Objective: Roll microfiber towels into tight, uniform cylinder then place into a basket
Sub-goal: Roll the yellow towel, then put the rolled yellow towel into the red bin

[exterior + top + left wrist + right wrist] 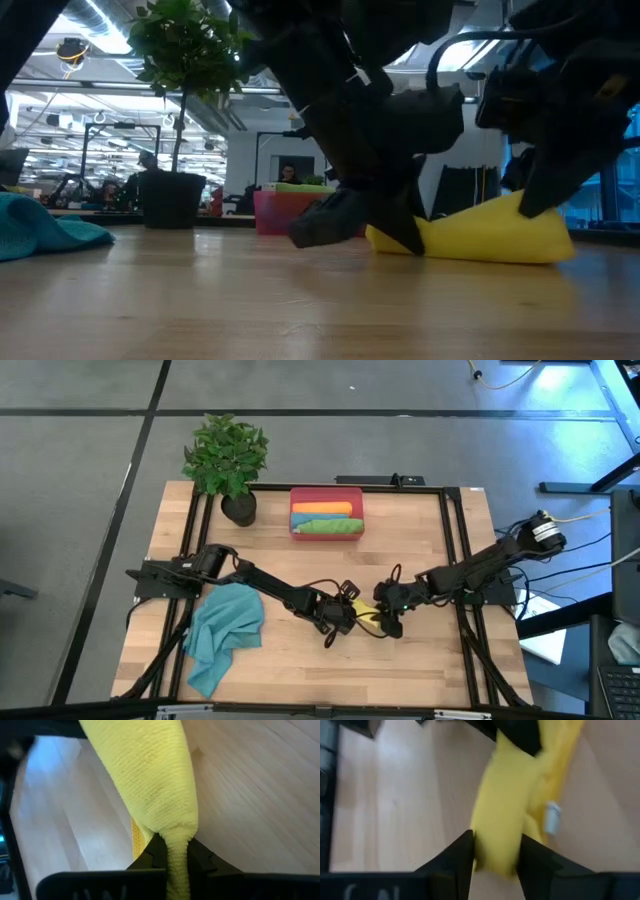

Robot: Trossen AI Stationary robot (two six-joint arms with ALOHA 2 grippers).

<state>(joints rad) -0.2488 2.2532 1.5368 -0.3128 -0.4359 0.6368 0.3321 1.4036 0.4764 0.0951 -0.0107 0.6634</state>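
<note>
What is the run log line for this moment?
left gripper: shut on yellow towel | right gripper: opening around yellow towel | basket: two rolls

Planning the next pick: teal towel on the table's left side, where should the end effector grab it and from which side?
Judging by its pose, take the teal towel at its bunched upper part, coming straight down from above: it lies crumpled there, giving folds to pinch, while the lower end trails flat toward the table edge. The left end effector sits nearest but is shut on the yellow towel.
</note>
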